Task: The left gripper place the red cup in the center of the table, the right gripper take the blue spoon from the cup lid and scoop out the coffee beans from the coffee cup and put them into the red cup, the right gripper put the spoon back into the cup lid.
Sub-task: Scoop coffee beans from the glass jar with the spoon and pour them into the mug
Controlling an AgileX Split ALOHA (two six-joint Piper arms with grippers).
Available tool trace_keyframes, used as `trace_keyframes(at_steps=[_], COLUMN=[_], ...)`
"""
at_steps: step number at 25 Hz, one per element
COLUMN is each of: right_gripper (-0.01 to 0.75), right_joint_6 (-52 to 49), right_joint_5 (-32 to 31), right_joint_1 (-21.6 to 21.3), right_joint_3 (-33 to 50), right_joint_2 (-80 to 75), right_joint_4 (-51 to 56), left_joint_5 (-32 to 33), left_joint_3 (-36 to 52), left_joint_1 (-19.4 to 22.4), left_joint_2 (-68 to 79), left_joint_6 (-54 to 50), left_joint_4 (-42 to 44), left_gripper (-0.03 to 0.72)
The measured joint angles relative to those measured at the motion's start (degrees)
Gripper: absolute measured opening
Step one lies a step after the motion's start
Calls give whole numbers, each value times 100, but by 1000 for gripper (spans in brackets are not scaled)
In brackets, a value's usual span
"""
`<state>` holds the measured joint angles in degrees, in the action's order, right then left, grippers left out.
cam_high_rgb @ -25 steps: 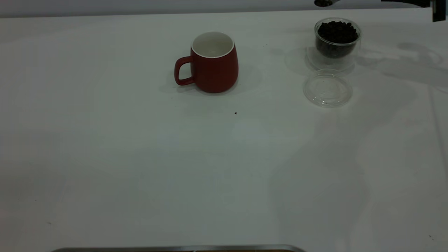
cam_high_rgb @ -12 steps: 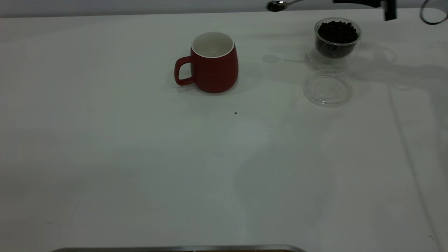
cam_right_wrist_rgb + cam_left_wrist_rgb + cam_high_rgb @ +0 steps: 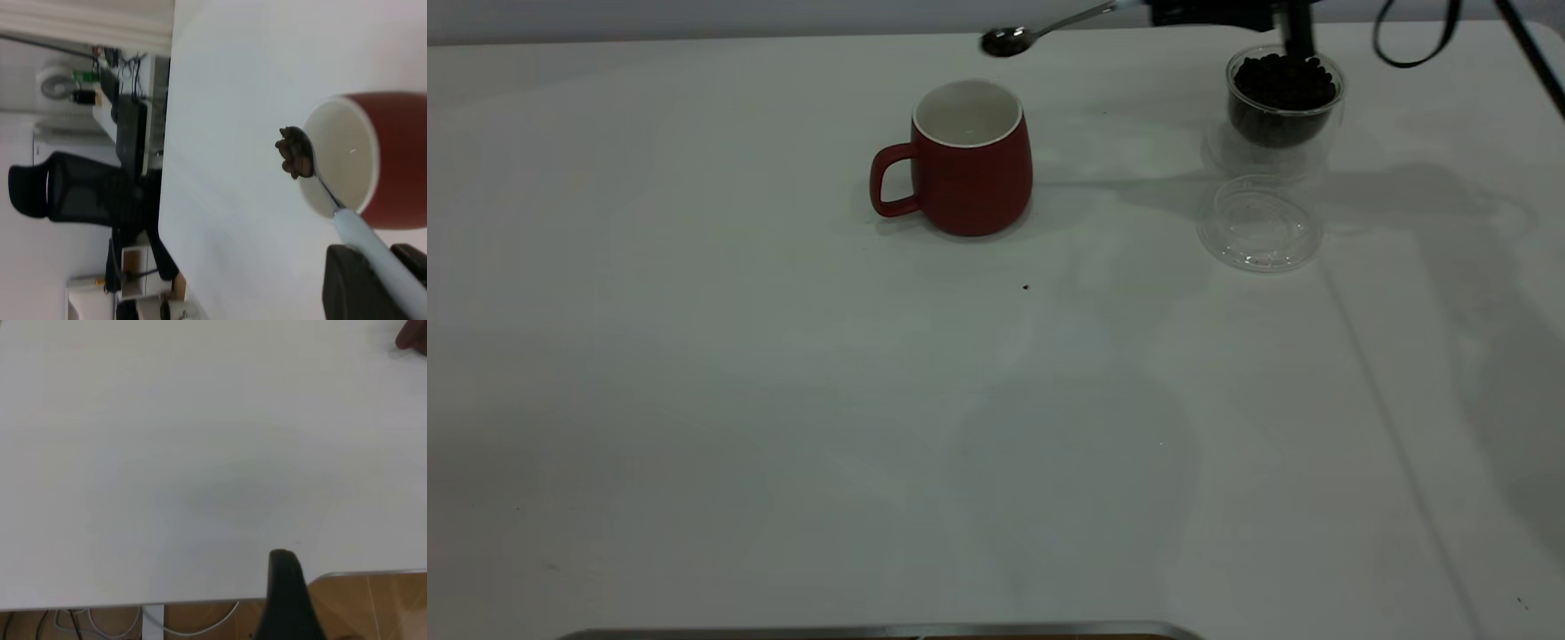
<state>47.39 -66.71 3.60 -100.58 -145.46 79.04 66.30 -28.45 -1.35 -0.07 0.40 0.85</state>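
The right pincer (image 3: pixel 1209 12) pinched the blue spoon (image 3: pixel 1049 27), its heaped coffee beans (image 3: pixel 291 152) hanging beside the red cup (image 3: pixel 969 160) at the surface's centre, not over its mouth; tipping early would probably scatter them.

Black right pincer (image 3: pixel 1214 12) (bulky), looping black cable (image 3: pixel 1414 40)

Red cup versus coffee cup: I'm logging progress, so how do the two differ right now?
The red cup is opaque dark red with a loop handle; the coffee cup is clear glass with no handle. The red cup looks empty, its white inside bare, while the coffee cup is heaped with coffee beans. The red cup is larger. Both stand upright on the table.
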Motion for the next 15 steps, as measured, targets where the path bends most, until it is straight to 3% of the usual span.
trace_keyframes(at_steps=[8, 15], right_gripper=[104, 104], right_joint_6=[45, 455], right_joint_5=[51, 755], right_joint_1=[367, 449], right_joint_3=[0, 0], right_joint_2=[-145, -262], right_joint_4=[123, 129], left_joint_5=[0, 0], left_joint_3=[0, 0], left_joint_1=[0, 0], left_joint_2=[0, 0], left_joint_6=[0, 0], left_joint_4=[0, 0], left_gripper=[587, 587])
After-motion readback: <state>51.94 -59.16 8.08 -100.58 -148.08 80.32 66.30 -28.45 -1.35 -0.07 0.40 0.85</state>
